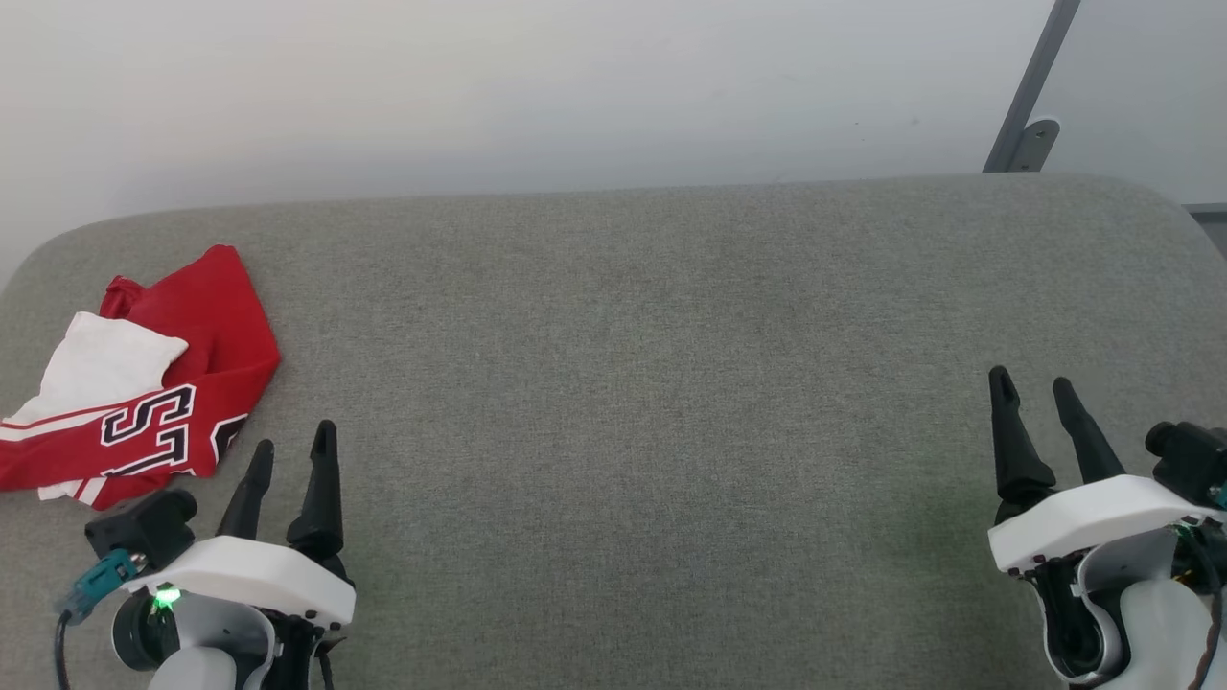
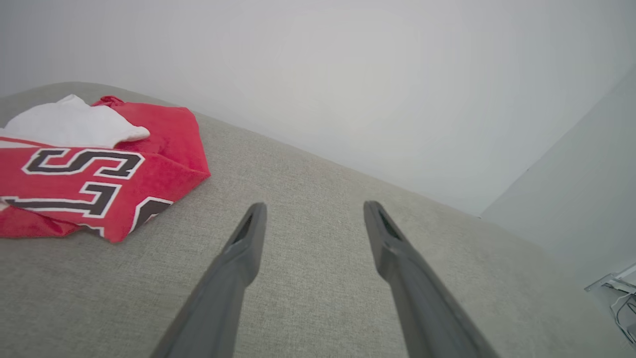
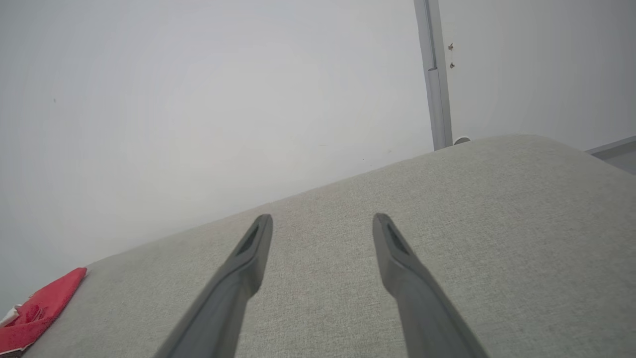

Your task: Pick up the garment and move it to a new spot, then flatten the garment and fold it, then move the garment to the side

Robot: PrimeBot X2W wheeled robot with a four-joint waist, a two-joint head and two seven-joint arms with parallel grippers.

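The garment (image 1: pixel 144 383) is a red jersey lying crumpled at the far left of the grey cushioned surface (image 1: pixel 623 364), with its white lining turned out and black white-outlined letters showing. In the left wrist view the garment (image 2: pixel 94 164) lies up and to the left of the fingers. My left gripper (image 1: pixel 292 450) hovers open just right of the garment's near corner, nothing between its fingers. My right gripper (image 1: pixel 1033 388) stands open at the far right over bare fabric. In the right wrist view a red corner of the garment (image 3: pixel 39 311) shows at the lower left.
A white wall (image 1: pixel 537 86) runs behind the cushioned surface's back edge. A grey metal post (image 1: pixel 1030 96) with a bracket stands at the back right. The surface has rounded corners at left and right.
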